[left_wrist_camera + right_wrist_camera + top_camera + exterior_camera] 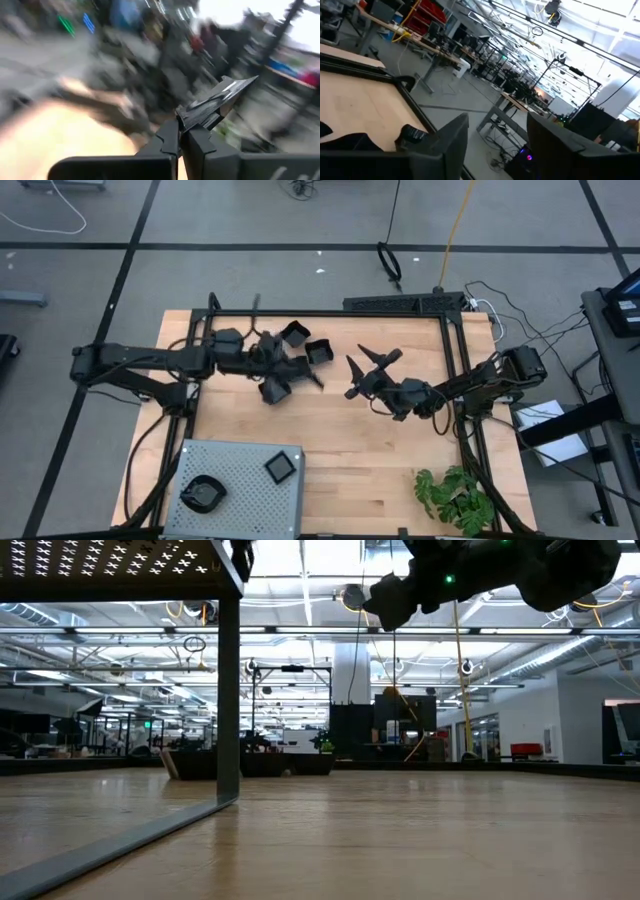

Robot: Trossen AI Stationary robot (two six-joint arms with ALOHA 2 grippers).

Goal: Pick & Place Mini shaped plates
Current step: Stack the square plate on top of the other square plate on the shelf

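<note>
The left arm is reaching from the left edge toward the upper middle of the high view, its tool point(182, 135) pressed together, pinching a tilted black mini plate point(216, 102) above the desk point(380, 455). The right tool point(368, 370) is hanging at the centre with fingers spread. Two more plates point(283, 468) are lying on the grey tray point(240, 500) at lower left.

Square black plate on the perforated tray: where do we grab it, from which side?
Pinch the square plate by one rim edge, coming straight down: it lies flat on the tray, so only the raised rim offers a hold. Right gripper is open; left gripper holds another plate.
</note>
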